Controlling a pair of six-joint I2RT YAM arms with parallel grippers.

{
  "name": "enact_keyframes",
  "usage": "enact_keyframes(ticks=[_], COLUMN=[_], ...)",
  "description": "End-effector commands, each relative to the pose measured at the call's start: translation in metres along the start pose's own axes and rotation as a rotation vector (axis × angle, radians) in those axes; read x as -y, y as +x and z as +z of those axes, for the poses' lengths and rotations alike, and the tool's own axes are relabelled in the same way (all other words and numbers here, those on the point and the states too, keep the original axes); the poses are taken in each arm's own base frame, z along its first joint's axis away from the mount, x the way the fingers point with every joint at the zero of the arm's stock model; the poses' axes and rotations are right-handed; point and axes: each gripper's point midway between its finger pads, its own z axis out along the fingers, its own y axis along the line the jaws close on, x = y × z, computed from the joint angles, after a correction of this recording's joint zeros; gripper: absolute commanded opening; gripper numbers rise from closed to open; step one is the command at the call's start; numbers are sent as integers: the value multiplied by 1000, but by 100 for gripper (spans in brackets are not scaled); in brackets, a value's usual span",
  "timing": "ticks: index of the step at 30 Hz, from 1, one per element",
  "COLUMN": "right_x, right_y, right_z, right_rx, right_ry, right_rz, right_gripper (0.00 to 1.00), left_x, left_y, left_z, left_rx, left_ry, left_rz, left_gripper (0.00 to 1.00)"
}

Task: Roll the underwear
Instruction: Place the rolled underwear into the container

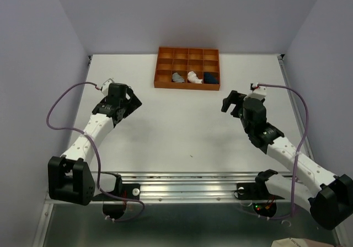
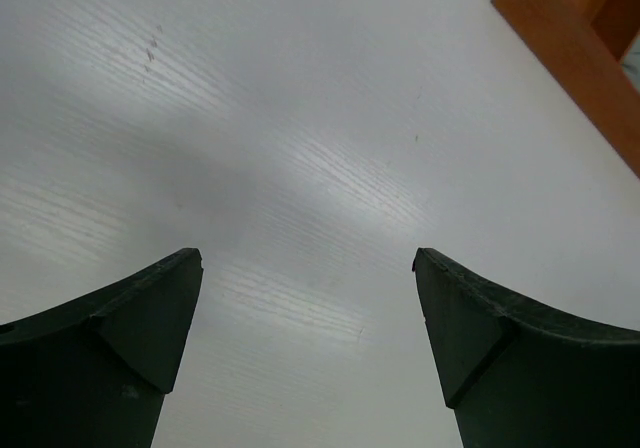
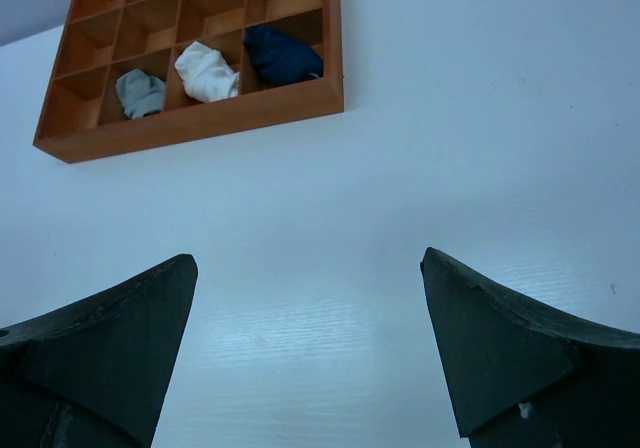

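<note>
Orange twelve-cell tray (image 3: 200, 120) stands at the far side of the white worktop (image 1: 182, 125). Its near row holds one bundle per cell, second to fourth from the left: grey cloth underwear (image 3: 140, 93), pale white cloth underwear (image 3: 207, 71), navy blue cloth underwear (image 3: 283, 55). Left hand (image 2: 308, 258) and right hand (image 3: 308, 258) are spread wide, holding nothing, over the worktop.

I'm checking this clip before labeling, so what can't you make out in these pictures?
- Top view: the grey piece, white piece and navy piece in the orange tray are too small to tell rolled from bunched.
- Right wrist view: tray walls hide their lower parts.
- Left wrist view: the frame edge cuts the tray down to one corner.
</note>
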Motion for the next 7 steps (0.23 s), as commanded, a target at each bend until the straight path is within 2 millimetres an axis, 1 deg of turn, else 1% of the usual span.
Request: enact_keyframes(ticks=[1,4,7], right_x=[0,2,2], right_y=[-12,-11,-13], right_z=[-5,-3,-3], right_rx=[27,24,28], right_ry=[23,30,35], right_rz=[66,54,50], right_gripper=[100,100,100], left_x=[17,15,16], left_y=[-32,-32,-36], left_z=[-18,-18,-20], left_rx=[131,131,146], left_ry=[69,60,58], left_rz=[-54,-50,-52], left_gripper=[99,99,99])
